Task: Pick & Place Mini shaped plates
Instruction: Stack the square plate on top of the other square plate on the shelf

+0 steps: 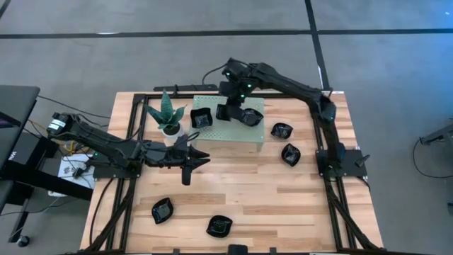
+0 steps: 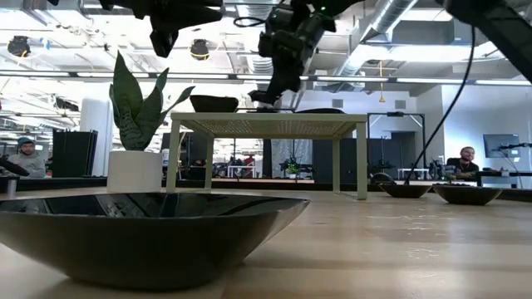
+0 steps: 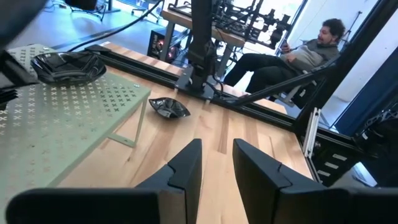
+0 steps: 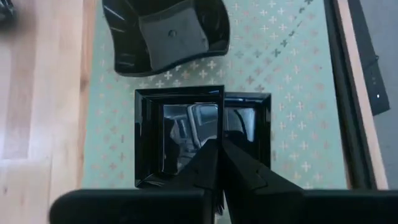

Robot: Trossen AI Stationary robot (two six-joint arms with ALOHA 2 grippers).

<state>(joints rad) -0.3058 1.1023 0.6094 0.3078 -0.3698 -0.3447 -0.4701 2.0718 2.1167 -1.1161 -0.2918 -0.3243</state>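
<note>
The mini plates are glossy black dishes. On the pale green stand [image 1: 212, 132] sit a wavy one [image 1: 202, 118] [image 4: 165, 34] and another [image 1: 249, 115] [image 3: 68, 65]. Between them, my right gripper [image 1: 226, 110] [image 4: 221, 149] points down over the stand, shut on a square plate [image 4: 180, 137]. Other plates lie flat on the wood [image 1: 282, 130], [image 1: 290, 154], [image 1: 162, 210], [image 1: 219, 226]. My left gripper [image 1: 191, 161] [image 3: 216, 163] is open above the table, beside the stand's near edge. My right gripper pinches the square plate by one upright side wall [image 4: 222, 124], on the plate's far side, one finger inside the dish and one outside. The fingers come from above, pointing down. Whether the plate rests on the stand or hangs just above it, I cannot tell.
A potted green plant [image 1: 168, 117] [image 2: 133, 158] stands at the stand's left end, close to my left gripper. Black frame rails [image 1: 322, 170] run along the table's edges. Bare wood lies mid-table [image 1: 248, 184]. People sit in the room beyond [image 3: 311, 50].
</note>
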